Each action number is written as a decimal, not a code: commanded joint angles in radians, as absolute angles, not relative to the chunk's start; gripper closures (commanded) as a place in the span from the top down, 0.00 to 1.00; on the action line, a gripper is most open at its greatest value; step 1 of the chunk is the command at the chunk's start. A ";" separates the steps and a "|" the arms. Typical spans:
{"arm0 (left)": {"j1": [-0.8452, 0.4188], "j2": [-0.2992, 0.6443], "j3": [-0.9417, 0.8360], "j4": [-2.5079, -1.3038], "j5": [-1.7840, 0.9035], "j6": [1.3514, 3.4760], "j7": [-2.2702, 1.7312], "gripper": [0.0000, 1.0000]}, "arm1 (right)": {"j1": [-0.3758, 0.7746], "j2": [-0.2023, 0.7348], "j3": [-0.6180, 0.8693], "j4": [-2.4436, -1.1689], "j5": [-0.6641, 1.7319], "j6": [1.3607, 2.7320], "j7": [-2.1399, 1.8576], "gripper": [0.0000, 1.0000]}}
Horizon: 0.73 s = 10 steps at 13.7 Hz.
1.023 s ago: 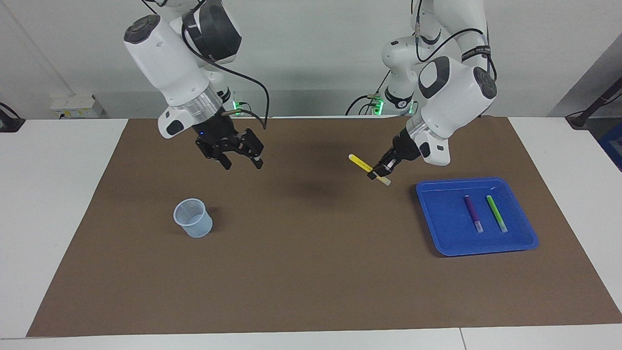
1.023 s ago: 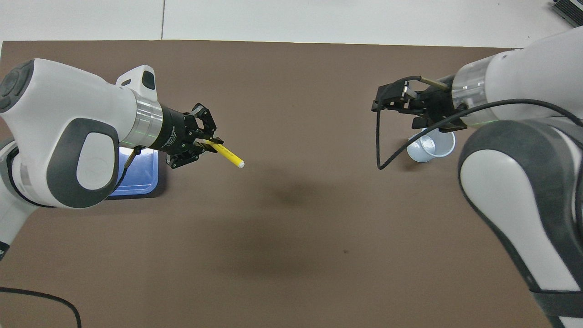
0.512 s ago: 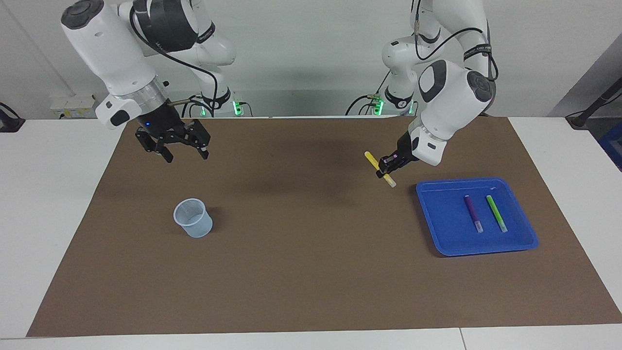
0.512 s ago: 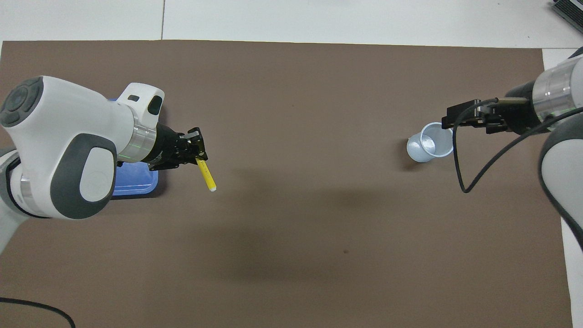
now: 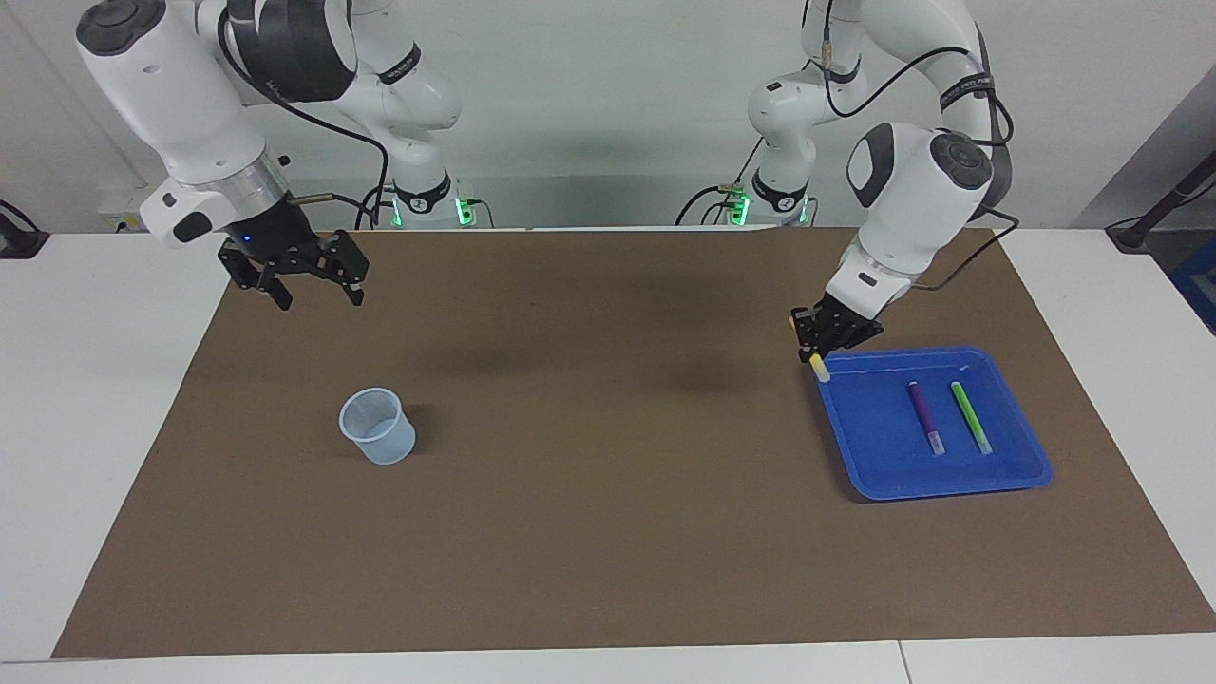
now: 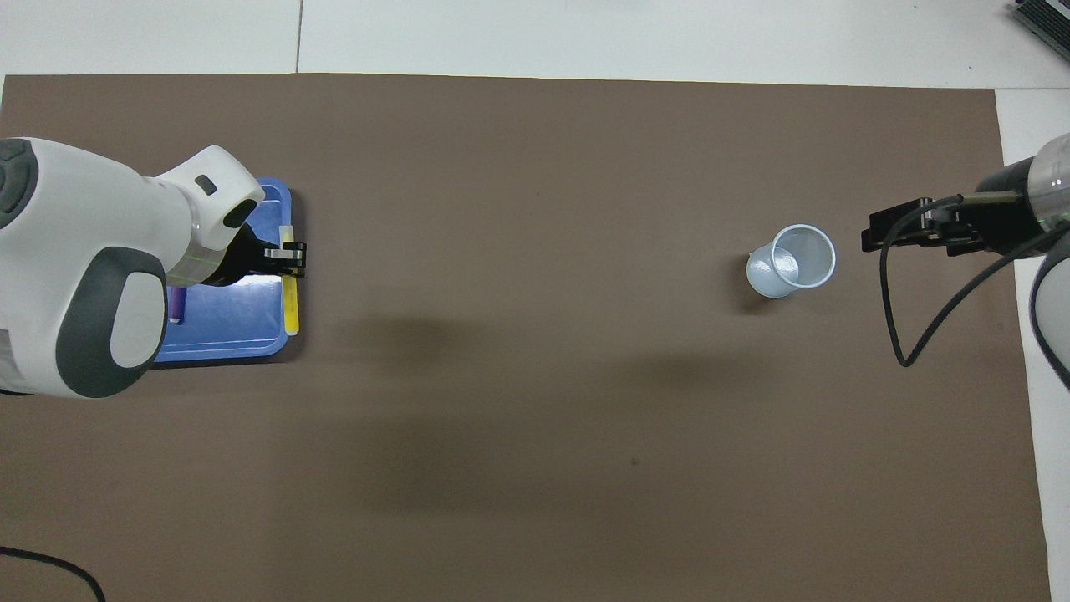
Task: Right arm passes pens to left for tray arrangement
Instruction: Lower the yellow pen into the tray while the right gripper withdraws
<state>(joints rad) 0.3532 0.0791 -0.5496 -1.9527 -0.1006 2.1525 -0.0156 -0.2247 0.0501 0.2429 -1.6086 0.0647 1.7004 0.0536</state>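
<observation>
1. Facing view, from its left edge: right gripper (image 5: 309, 287) up over the brown mat (image 5: 608, 532) at the right arm's end, fingers spread, nothing between them.
2. Translucent cup (image 5: 378, 427) upright on the mat, apart from that gripper.
3. Left gripper (image 5: 825, 344) over the rim of the blue tray (image 5: 1021, 470), on the edge toward the table's middle, fingers clamped on the yellow pen (image 5: 819, 369); pale tip pointing toward the facing camera.
4. Purple pen (image 5: 923, 416) and green pen (image 5: 971, 416) flat in the tray, side by side, not touching.
5. Overhead view: yellow pen (image 6: 290, 293) lined up along that same tray edge.
</observation>
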 commanded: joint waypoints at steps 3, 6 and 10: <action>0.439 0.100 -0.554 -2.085 -0.077 2.370 0.138 0.00 | -0.264 0.005 0.259 -1.649 0.025 1.675 0.034 1.00; 0.468 0.121 -0.552 -2.077 -0.007 2.390 0.181 0.00 | -0.267 -0.002 0.261 -1.651 0.025 1.632 0.031 1.00; 0.492 0.239 -0.537 -2.008 0.018 2.372 0.172 0.00 | -0.267 -0.015 0.259 -1.646 0.026 1.612 0.034 1.00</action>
